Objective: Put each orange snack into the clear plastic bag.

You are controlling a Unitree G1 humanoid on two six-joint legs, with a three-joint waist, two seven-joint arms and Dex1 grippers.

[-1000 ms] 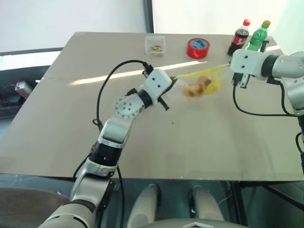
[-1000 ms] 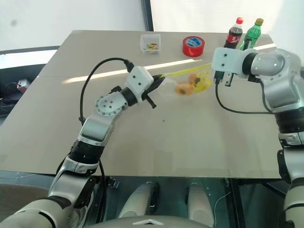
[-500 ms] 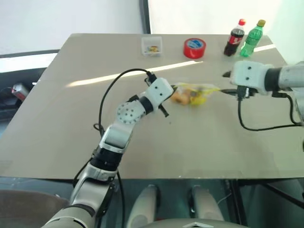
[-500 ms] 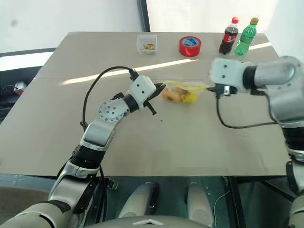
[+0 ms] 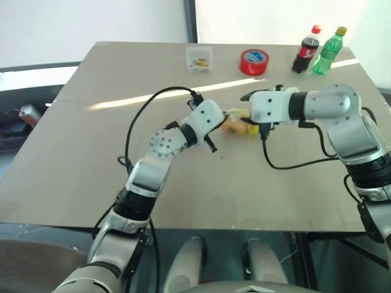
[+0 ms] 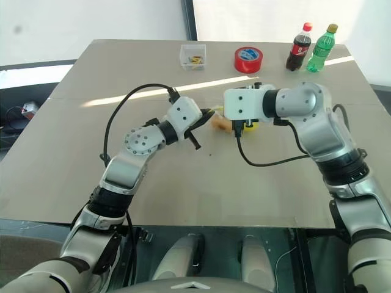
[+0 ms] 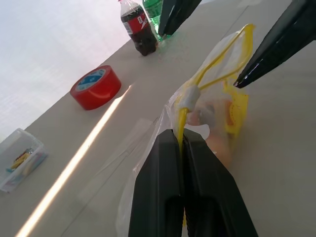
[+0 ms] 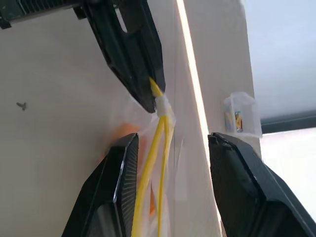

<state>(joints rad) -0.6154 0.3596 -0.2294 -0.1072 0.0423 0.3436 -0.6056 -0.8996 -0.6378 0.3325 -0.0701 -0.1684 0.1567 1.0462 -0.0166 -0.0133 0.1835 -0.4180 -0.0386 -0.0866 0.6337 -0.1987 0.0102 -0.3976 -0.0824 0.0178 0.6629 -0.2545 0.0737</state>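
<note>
The clear plastic bag [image 5: 242, 125] lies bunched on the table [image 5: 91, 159] at mid-table, its yellow strip [image 8: 159, 148] running out from one corner. My left gripper [image 7: 177, 137] is shut on that corner of the strip. An orange snack [image 5: 231, 126] shows through the bag's film, also seen as an orange snack [image 8: 124, 134] beside the strip. My right gripper [image 8: 173, 140] is open, its two fingers standing on either side of the yellow strip without pinching it. It sits close to the left gripper [image 8: 148, 98], almost tip to tip, over the bag.
Along the far edge stand a small clear box [image 5: 199, 58], a red tape roll [image 5: 255, 61], a cola bottle [image 5: 306, 41] and a green bottle [image 5: 327, 44]. Black cables loop from both wrists over the table.
My right gripper has opened off the strip's far end and swept left along it to the left gripper. The bag, stretched between both grippers before, now lies bunched. The left gripper stayed put.
</note>
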